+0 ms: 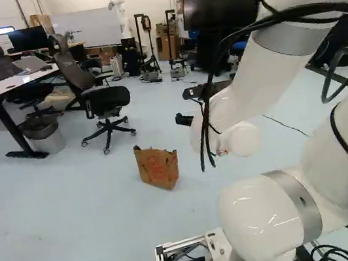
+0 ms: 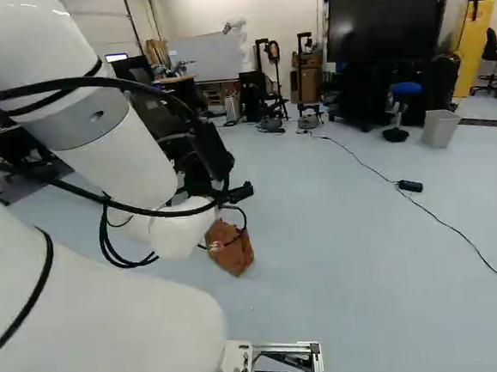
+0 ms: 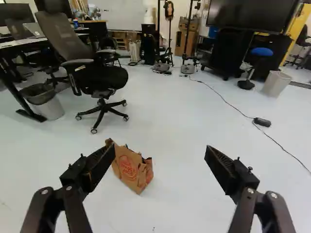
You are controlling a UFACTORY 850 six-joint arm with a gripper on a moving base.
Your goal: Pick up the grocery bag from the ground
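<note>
The brown paper grocery bag (image 1: 158, 167) stands on the pale floor (image 1: 101, 215), its upper edge crumpled and red print on its side. In the right base view the arm's wrist partly covers the bag (image 2: 234, 254). My gripper (image 2: 240, 191) shows there only as a dark part at the arm's end, above the bag. In the wrist view the gripper (image 3: 160, 151) is open, fingers wide apart and nothing held. The bag (image 3: 131, 169) is ahead of and below it, nearer the finger on the office chair's side, with no visible contact.
An office chair (image 3: 99, 80) stands beyond the bag, with a grey bin (image 3: 43, 103) and a white desk (image 1: 11, 83) beside it. A cable with a black adapter (image 3: 262, 122) lies across the floor on the other side. A stool (image 2: 402, 109) and large screen (image 2: 386, 16) are farther back.
</note>
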